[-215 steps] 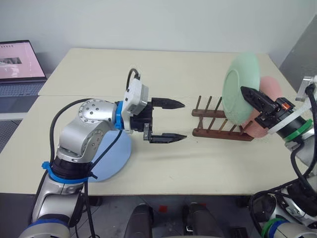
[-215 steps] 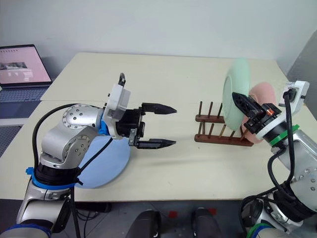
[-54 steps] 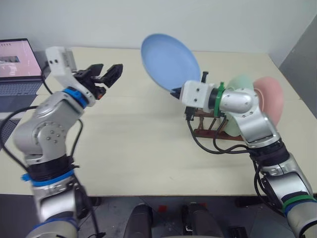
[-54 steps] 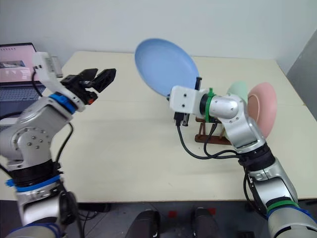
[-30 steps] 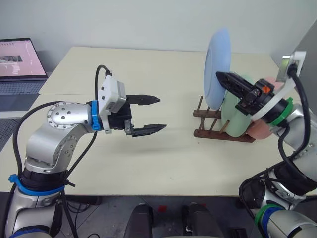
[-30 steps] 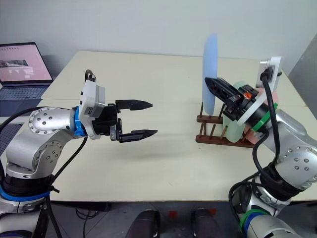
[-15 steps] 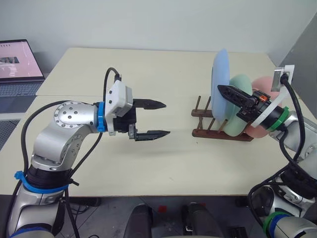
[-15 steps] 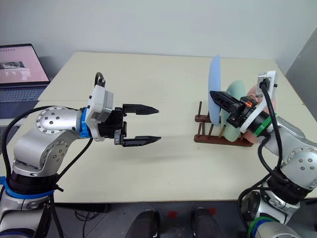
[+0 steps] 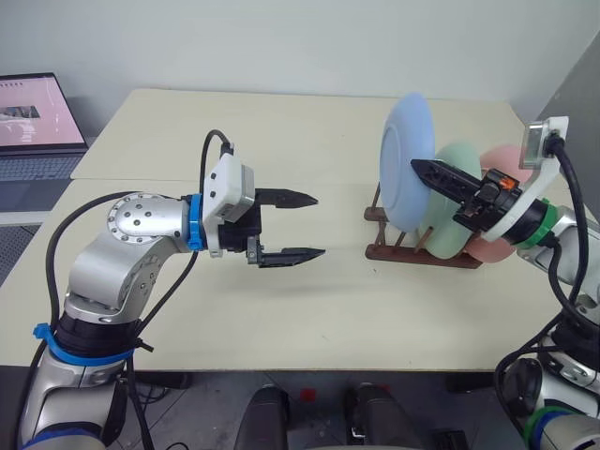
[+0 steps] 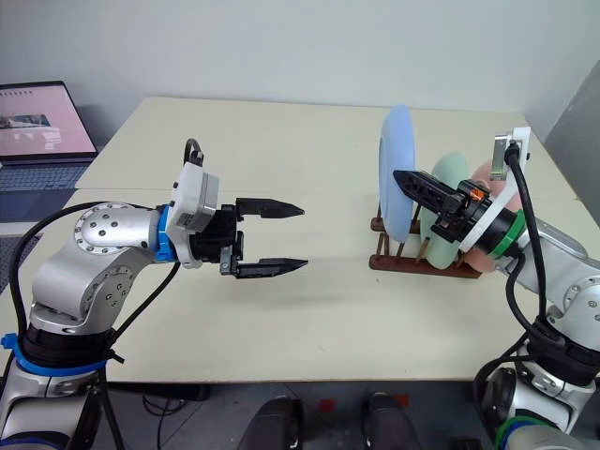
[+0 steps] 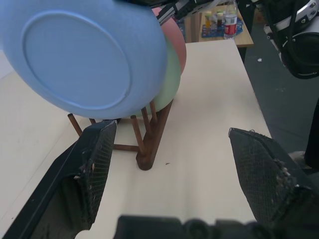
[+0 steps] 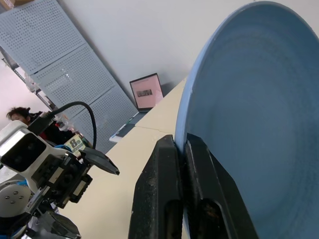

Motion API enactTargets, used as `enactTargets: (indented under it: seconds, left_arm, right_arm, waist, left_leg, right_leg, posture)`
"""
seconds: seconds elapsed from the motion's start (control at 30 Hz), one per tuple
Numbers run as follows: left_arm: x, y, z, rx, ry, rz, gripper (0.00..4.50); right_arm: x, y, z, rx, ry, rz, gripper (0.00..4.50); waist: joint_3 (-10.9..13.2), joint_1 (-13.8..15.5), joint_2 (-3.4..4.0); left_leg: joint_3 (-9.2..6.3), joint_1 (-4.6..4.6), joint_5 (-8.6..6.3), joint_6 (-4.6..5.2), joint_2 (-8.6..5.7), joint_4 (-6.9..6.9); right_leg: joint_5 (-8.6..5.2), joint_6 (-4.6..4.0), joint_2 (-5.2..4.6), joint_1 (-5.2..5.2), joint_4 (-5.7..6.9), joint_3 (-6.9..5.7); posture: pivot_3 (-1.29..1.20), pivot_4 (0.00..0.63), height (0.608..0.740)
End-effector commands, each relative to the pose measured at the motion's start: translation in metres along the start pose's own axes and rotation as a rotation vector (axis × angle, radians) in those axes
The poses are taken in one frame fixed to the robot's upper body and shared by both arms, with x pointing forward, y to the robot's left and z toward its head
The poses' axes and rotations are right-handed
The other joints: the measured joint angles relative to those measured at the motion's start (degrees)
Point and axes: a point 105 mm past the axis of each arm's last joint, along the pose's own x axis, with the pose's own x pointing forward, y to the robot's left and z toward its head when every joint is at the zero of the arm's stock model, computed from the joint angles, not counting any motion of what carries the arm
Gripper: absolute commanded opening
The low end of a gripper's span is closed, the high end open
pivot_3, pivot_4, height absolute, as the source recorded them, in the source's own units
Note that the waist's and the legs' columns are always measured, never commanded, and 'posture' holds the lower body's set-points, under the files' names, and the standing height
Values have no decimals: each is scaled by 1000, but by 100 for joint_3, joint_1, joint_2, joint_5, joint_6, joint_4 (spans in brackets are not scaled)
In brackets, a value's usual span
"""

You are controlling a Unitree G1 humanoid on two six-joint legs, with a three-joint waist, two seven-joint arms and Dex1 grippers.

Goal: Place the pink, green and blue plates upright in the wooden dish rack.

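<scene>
From the head camera you see the right gripper (image 9: 424, 169) pinching the rim of the blue plate (image 9: 405, 161), which it holds on edge over the near-left end of the wooden rack (image 9: 419, 246). The green plate (image 9: 459, 197) stands in the rack right behind it, and the pink plate (image 9: 495, 211) behind that (both upright between the pegs). Your left gripper (image 9: 311, 225) hangs over the bare table (image 9: 309, 141) well to the left of the rack, its two fingers spread wide with nothing between them. A laptop (image 9: 37, 117) sits open past the table's far left corner.

In the left wrist view you look past the spread fingers (image 11: 94, 159) at the underside of the blue plate (image 11: 79, 59), the green and pink ones overlapping behind it above the pegs.

In the right wrist view the two fingers (image 12: 159, 199) are pressed onto the blue plate's edge, one on each face.
</scene>
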Motion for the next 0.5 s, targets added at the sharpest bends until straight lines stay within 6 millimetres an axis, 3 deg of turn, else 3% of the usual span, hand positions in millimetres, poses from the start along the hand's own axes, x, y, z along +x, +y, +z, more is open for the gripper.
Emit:
enactTargets:
  seconds: [0.03, 0.27, 0.37, 0.5]
  left_arm:
    - [2, 0, 8, 45, -18, -4, 3922]
    - [4, 3, 19, 21, -84, 15, 3922]
    - [2, 3, 23, 2, -100, 13, 3957]
    - [0, 8, 20, 9, -83, 49, 3957]
  right_arm:
    - [-1, 3, 5, -12, -21, 13, 0]
    - [2, -7, 11, -20, -28, -40, 0]
    - [3, -9, 16, -81, -18, -70, 788]
    - [4, -15, 28, -145, -42, -123, 2237]
  waist:
    - [0, 0, 0]
    - [0, 3, 0]
    - [0, 5, 0]
    - [0, 9, 0]
  left_leg:
    - [0, -1, 0, 0, 0, 0]
    - [1, -1, 0, 0, 0, 1]
    - [1, -2, 0, 0, 0, 1]
    - [1, -2, -1, 1, 0, 0]
  right_leg:
    - [0, 0, 0, -1, 0, 0]
    - [0, 0, 0, 0, -1, -1]
    - [0, 1, 0, -1, -3, 0]
    - [0, 2, 2, -1, -6, -1]
  posture:
    - [0, 150, 733]
    - [0, 150, 733]
    - [0, 150, 733]
    - [0, 150, 733]
